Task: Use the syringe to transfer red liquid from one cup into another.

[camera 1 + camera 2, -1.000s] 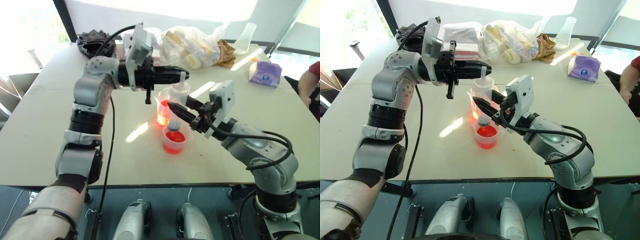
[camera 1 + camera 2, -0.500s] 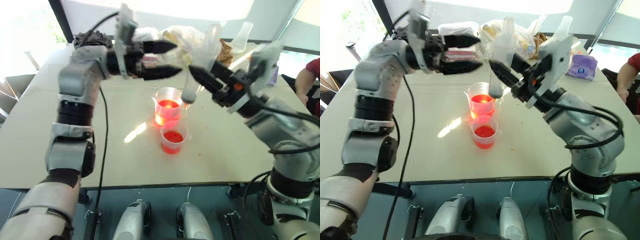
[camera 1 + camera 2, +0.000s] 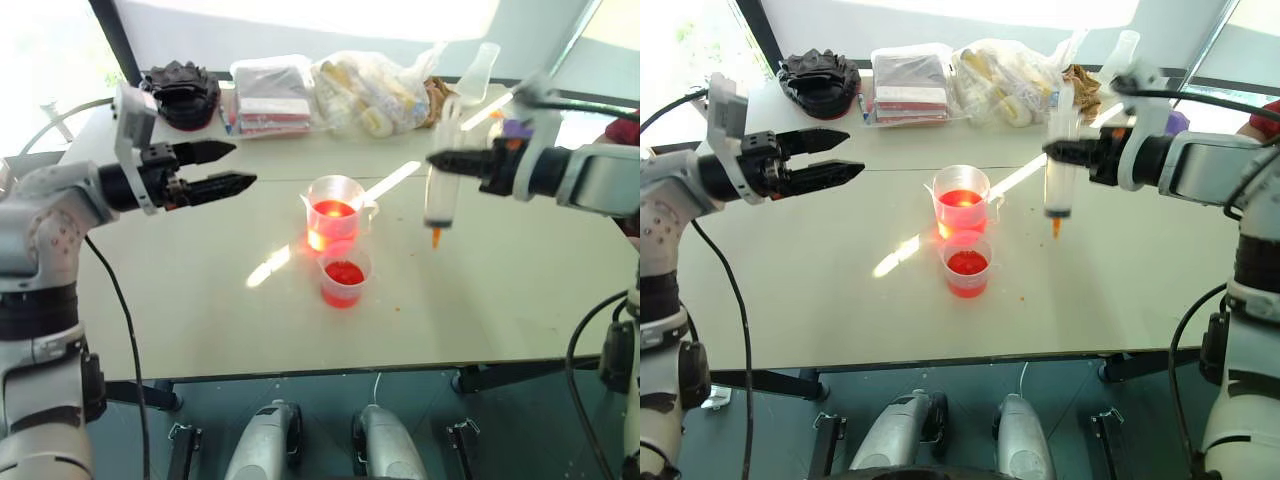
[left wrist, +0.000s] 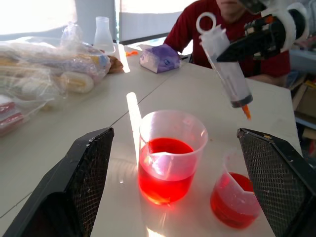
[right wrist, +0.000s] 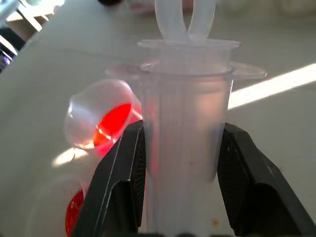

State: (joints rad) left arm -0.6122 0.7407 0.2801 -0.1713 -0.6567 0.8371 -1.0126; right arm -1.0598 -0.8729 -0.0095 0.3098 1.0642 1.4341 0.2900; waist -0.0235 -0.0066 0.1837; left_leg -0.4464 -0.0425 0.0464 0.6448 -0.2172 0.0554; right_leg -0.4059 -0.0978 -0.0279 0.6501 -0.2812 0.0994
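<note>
The right claw [image 3: 1065, 150], clenched on the syringe [image 3: 1059, 180], holds it upright, tip down, above the surface [image 3: 1140, 270] beside both cups, while the left claw [image 3: 835, 158] hangs released, well apart.

Right gripper [image 3: 1070, 150] carries the large clear plastic syringe [image 3: 1059, 180] clear of both cups; left gripper [image 3: 845, 155] opens, withdrawing aside.
</note>
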